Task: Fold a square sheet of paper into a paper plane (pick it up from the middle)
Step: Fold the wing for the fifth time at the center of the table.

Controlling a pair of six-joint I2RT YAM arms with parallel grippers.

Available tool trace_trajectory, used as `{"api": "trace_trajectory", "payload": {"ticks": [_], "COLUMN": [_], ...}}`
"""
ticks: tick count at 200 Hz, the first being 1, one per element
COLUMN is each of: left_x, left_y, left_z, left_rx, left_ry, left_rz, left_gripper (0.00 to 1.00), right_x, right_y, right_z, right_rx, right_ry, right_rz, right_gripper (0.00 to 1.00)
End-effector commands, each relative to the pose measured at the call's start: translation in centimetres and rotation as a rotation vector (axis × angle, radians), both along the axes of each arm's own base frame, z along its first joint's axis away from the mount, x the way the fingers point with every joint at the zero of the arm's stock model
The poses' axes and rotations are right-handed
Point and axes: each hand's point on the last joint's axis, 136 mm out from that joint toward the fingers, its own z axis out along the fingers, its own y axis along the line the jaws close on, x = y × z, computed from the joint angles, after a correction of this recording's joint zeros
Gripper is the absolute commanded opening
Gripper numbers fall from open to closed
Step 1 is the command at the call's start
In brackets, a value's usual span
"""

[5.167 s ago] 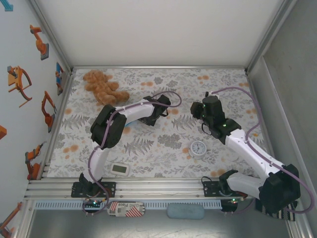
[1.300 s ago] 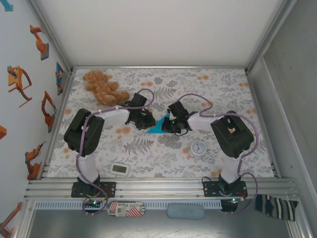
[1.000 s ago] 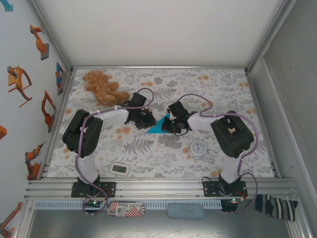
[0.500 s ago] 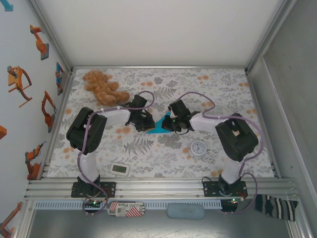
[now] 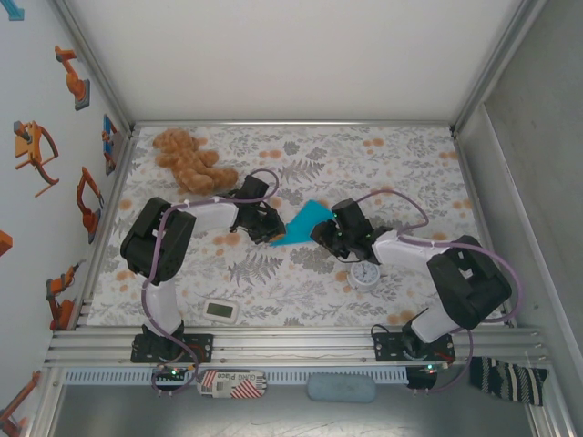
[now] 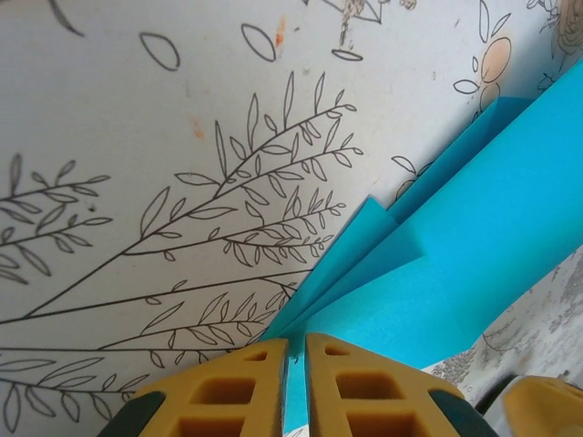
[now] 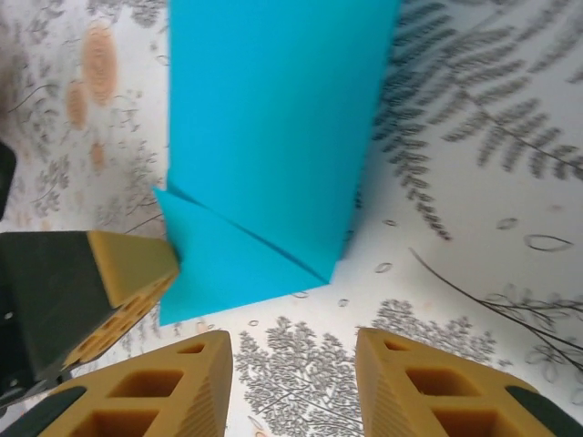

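Observation:
The turquoise sheet of paper (image 5: 307, 219) lies on the flowered table cover, folded into a long creased paper plane with a pointed end. My left gripper (image 5: 272, 234) is shut on its near-left tip. In the left wrist view the yellow fingers (image 6: 355, 387) pinch the paper (image 6: 465, 228) in their thin gap. My right gripper (image 5: 322, 238) stands open just right of the paper, apart from it. In the right wrist view the right gripper (image 7: 293, 369) frames bare table, the folded paper (image 7: 273, 118) lies ahead, and a left gripper finger (image 7: 123, 271) touches its corner.
A brown teddy bear (image 5: 187, 159) lies at the back left. A small round white clock (image 5: 365, 272) sits close under the right arm. A white rectangular gadget (image 5: 221, 310) rests near the front left. Walls close the table at the back and both sides.
My right gripper has opened, let go of the paper and drawn back to the right and nearer. The paper now lies spread out further to the right. The left gripper keeps its hold.

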Motion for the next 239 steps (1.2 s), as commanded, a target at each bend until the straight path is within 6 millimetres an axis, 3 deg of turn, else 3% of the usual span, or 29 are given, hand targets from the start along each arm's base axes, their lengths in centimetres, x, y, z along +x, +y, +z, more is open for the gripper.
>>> {"api": "trace_trajectory", "payload": {"ticks": [1,154,239], "left_x": [-1.9,-2.1,-2.0], "left_y": [1.1,1.3,1.3], "left_z": [-1.5,-1.8,-1.7], "left_rx": [0.026,0.022,0.021], "left_ry": [0.121,0.147,0.143], "left_rz": [0.050,0.061,0.062], "left_gripper": [0.16,0.17,0.18], "right_x": [1.1,2.1,3.6], "right_y": [-0.2,1.5,2.5], "right_z": [0.6,-2.4,-1.4], "right_rx": [0.020,0.092,0.170], "right_ry": [-0.004,0.042,-0.025], "right_rz": [-0.076,-0.102,-0.118], "right_gripper": [0.40,0.36,0.27]}}
